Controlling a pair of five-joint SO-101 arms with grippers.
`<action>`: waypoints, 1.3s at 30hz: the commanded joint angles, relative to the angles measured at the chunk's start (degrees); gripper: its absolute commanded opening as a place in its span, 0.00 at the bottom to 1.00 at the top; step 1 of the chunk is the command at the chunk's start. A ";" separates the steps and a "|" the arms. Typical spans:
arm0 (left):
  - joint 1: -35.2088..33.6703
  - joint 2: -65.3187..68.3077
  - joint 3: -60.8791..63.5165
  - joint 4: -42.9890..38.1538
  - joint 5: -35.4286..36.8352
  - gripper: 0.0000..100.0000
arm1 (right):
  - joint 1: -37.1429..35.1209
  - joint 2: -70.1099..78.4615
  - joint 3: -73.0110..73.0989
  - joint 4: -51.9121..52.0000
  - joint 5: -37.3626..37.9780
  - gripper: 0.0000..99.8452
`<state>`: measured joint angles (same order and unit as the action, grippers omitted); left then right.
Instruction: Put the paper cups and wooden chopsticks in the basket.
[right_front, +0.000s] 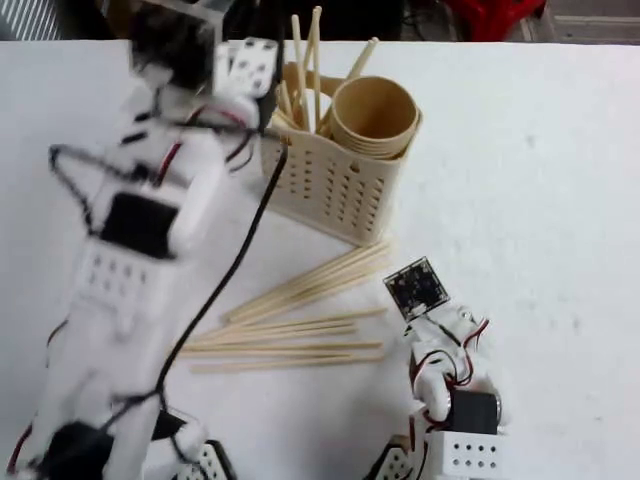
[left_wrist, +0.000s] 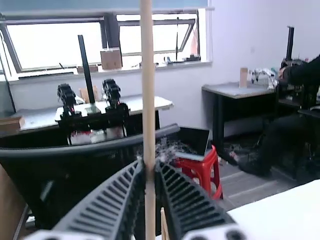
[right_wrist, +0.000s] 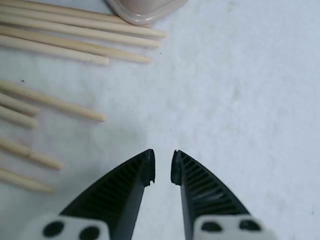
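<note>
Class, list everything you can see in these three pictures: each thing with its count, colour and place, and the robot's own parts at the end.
table: one, white, under everything.
basket: one, cream, perforated, upper middle of the table.
paper cups: nested stack, count unclear, tan, in the basket.
chopsticks in the basket: at least four, pale wood, standing upright.
chopsticks on the table: roughly a dozen, pale wood, lying in front of the basket.
held chopstick: one, pale wood, in the left gripper.
stool: one, red, on the floor behind.
left gripper: black, shut on that chopstick.
right gripper: black, slightly open, empty, low over the table.
</note>
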<state>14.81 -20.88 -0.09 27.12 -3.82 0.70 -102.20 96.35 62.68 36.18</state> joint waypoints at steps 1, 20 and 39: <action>0.48 7.25 -10.46 3.16 0.53 0.03 | -0.31 -0.40 0.53 -0.48 0.35 0.07; -0.92 16.13 -27.34 25.76 8.18 0.14 | -0.31 -0.40 0.53 -0.48 0.35 0.07; 1.01 9.36 8.70 60.84 -21.54 0.14 | -0.31 -0.40 0.53 -0.48 0.35 0.07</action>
<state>14.46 -9.45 -6.15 94.90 -18.95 0.70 -102.20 96.35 62.68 36.18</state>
